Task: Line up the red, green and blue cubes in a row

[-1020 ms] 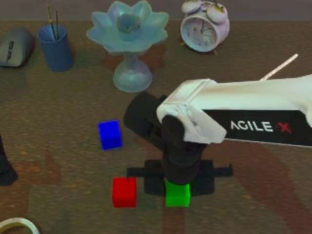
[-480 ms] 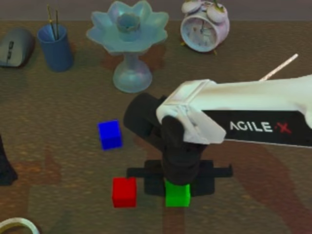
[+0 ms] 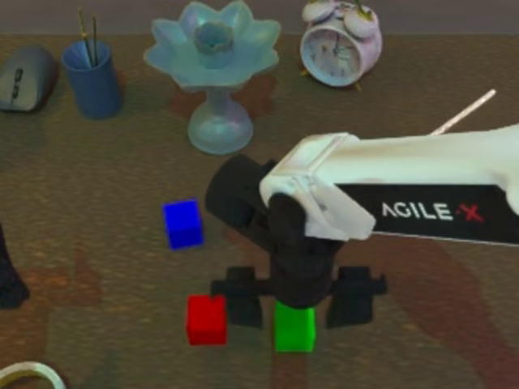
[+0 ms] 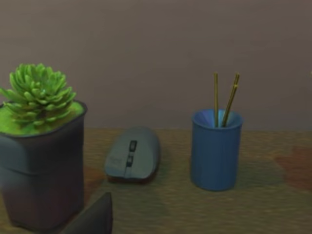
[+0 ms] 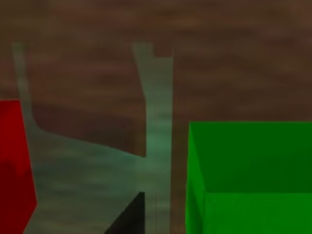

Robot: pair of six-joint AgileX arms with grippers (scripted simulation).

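The green cube (image 3: pixel 293 327) rests on the table near the front edge, a short gap to the right of the red cube (image 3: pixel 206 319). The blue cube (image 3: pixel 182 224) lies apart, farther back and left of both. My right gripper (image 3: pixel 296 311) hangs straight over the green cube, open, with its dark fingers (image 3: pixel 243 305) spread wide on either side and touching nothing. In the right wrist view the green cube (image 5: pixel 248 175) and the red cube (image 5: pixel 14 161) show with one dark fingertip (image 5: pixel 129 217) between them. My left arm (image 3: pixel 8 279) stays parked at the table's left edge.
Along the back stand a grey mouse (image 3: pixel 26 74), a blue cup (image 3: pixel 93 79) holding sticks, a pale lotus-shaped stand (image 3: pixel 212 61) and an alarm clock (image 3: pixel 340 44). A potted succulent (image 4: pixel 41 161) shows in the left wrist view. A white rim (image 3: pixel 28 374) sits at the front left corner.
My right gripper's fingers have spread apart and let go of the green cube, which now rests on the table beside the red cube. The arm has not shifted.
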